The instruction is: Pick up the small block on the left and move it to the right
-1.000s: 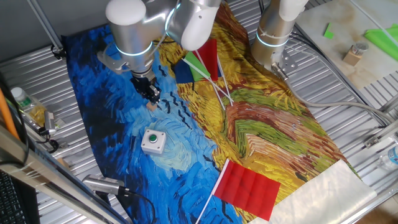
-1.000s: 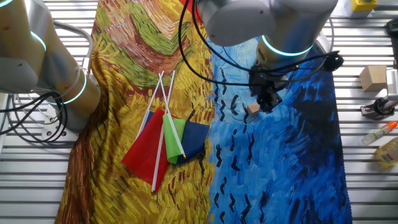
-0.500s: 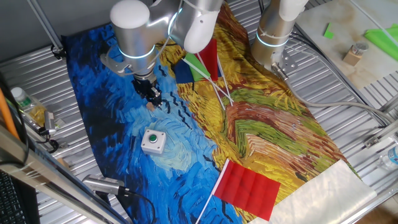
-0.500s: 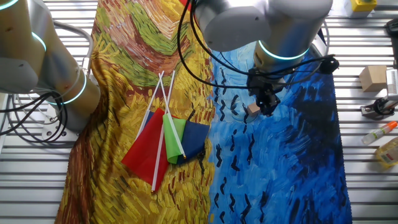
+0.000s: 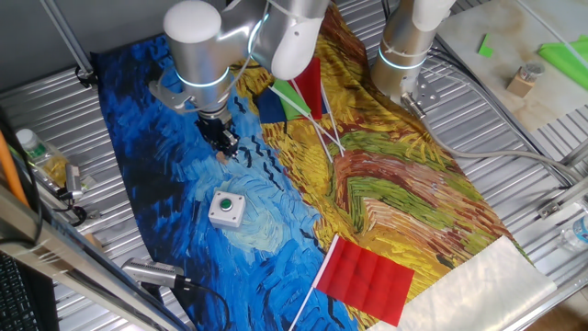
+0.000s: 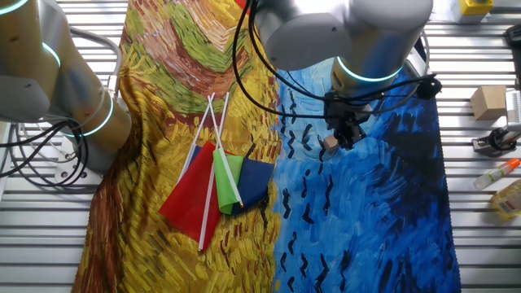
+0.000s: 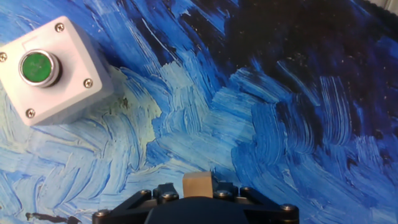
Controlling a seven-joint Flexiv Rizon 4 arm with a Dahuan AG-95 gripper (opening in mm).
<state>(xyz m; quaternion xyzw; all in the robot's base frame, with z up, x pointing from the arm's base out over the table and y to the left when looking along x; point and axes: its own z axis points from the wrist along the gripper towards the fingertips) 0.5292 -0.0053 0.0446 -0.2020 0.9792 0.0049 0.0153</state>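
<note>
Counting gives us one small block (image 7: 198, 185) between the fingers of our end effector (image 5: 224, 145) over the blue cloth (image 7: 261, 124), one white button box (image 7: 53, 71) nearby on the table, and two red flags (image 5: 367, 276).

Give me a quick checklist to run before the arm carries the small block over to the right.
1. Small block sits between the fingers of the hand: ok.
2. Block lifted clear of the cloth: not ok; in both fixed views it looks very near the surface.
3. Grip firm: cannot tell; the contact faces are hidden in the hand view.
4. White button box clear of the hand: ok, it stands apart.
5. Flags along the way right: not ok, they lie in that direction.
</note>
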